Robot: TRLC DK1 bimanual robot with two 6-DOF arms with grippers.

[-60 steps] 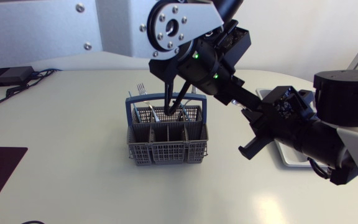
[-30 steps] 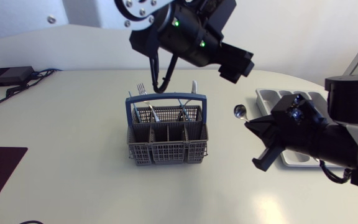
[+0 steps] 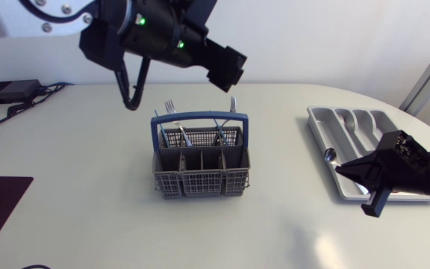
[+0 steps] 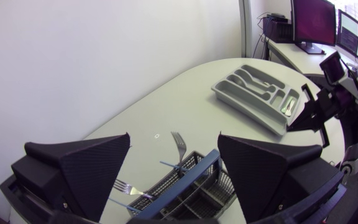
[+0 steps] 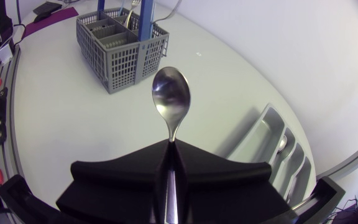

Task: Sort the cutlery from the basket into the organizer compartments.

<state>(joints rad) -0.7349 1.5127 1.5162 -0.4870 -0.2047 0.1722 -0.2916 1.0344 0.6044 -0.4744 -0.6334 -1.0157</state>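
My right hand (image 5: 169,163) grips one spoon (image 5: 171,99) beside the organizer (image 3: 318,131); forks (image 3: 169,107) wait in the basket (image 3: 200,181) below my open left hand (image 4: 174,149).

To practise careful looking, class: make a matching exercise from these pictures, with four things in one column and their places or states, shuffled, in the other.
Things:
1. spoon
2. basket
3. tray
4. left hand

States:
A. open, holding nothing
B. pinched in the right hand
C. blue handle, forks standing in it
D. grey, split into long compartments

Pairs: 1-B, 2-C, 3-D, 4-A
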